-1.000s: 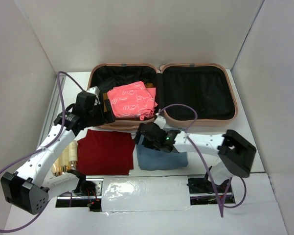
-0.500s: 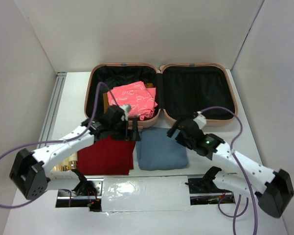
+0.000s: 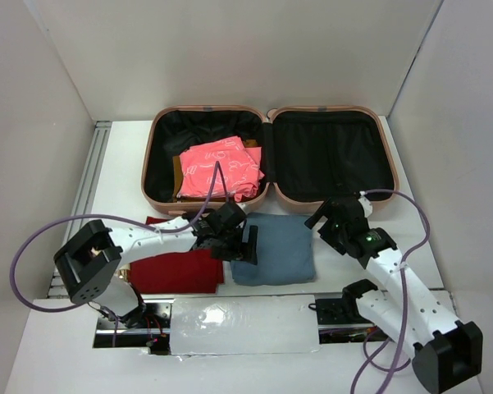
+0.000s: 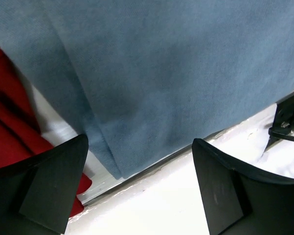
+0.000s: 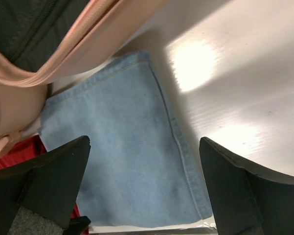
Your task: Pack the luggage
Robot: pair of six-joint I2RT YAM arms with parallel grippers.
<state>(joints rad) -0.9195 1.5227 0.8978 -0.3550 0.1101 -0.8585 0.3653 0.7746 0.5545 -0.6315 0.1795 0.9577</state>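
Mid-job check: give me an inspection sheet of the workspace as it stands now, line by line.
Surface: white table, glossy; silver taped strip along the near edge.
Job's things: luggage lies open, pink patterned cloth in its left half, only lining showing in the right; folded blue cloth and folded red cloth on the table in front.
Clutter: nothing seen.
Grippers: left gripper fingers open, over the blue cloth's near left corner; right gripper fingers open, off that cloth's right side; neither holds anything.
Cables: purple cables loop from both arms; the left one arcs over the pink cloth.
Surroundings: plain white walls on three sides.
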